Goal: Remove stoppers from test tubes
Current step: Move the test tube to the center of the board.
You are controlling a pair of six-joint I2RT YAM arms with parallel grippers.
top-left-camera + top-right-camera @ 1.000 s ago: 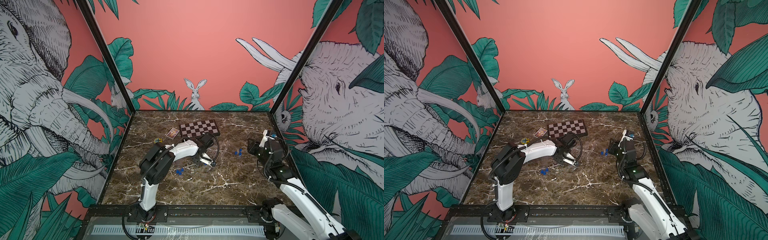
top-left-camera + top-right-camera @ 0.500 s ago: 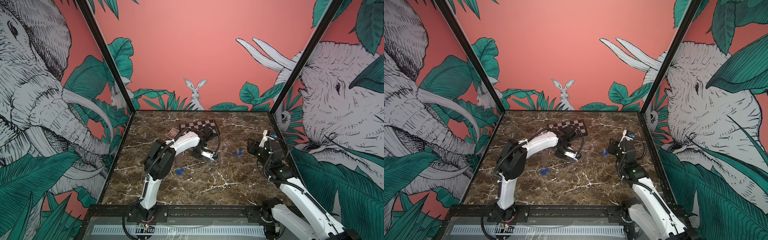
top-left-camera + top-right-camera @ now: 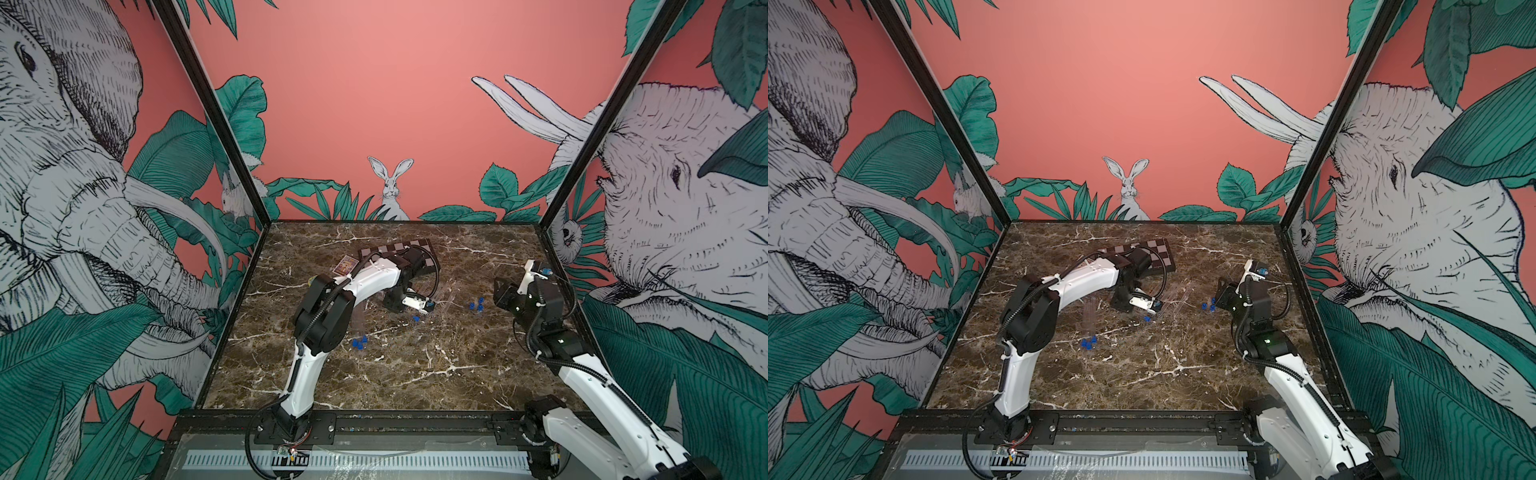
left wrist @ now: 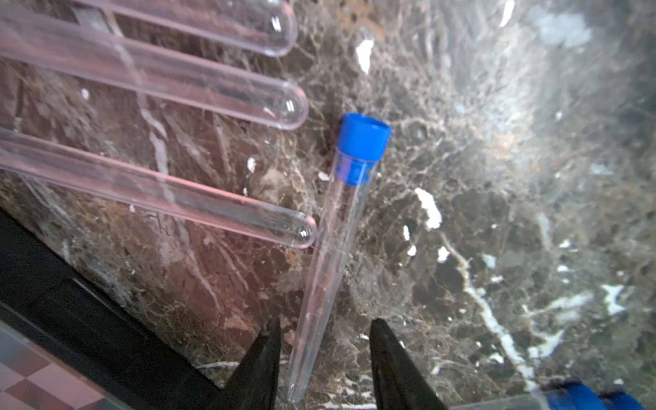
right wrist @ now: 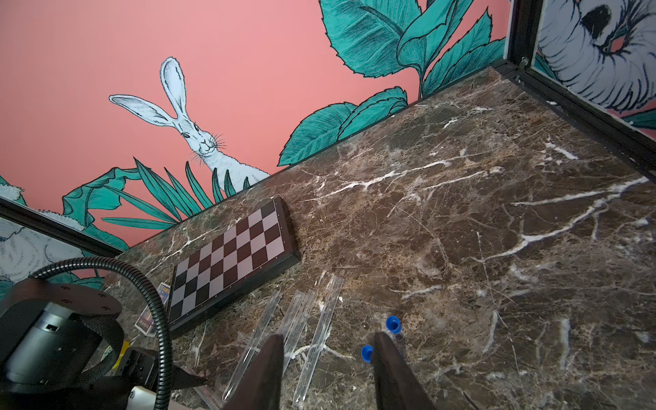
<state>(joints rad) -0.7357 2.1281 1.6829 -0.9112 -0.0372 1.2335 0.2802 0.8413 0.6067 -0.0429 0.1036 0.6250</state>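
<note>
**Left arm.** The left arm stood up from the front rail, folded sharply at the elbow, and reached its white forearm toward the table's centre with the wrist bent down. The left gripper sat low over the table. Its dark, tapered fingers stood parted on either side of the stoppered tube. A gap showed on each side, so nothing was clamped.

**Task items.** That tube was slim, clear and round-ended. A bright blue stepped stopper was seated in its mouth, the narrower step inside the clear wall. Three open tubes lay side by side close by, and the rounded end of the nearest appeared to touch the stoppered tube's side.

**Right arm.** The right arm stood at the table's right edge with its elbow raised. The right gripper pointed toward the centre, jaws apart and empty. Loose stoppers lay near it. Three stoppers, still seated in their tubes, lay beside the left arm's elbow.

**Surroundings.** The table was brown marble veined with white. A flat chessboard of dark and pale squares lay toward the back wall.
</note>
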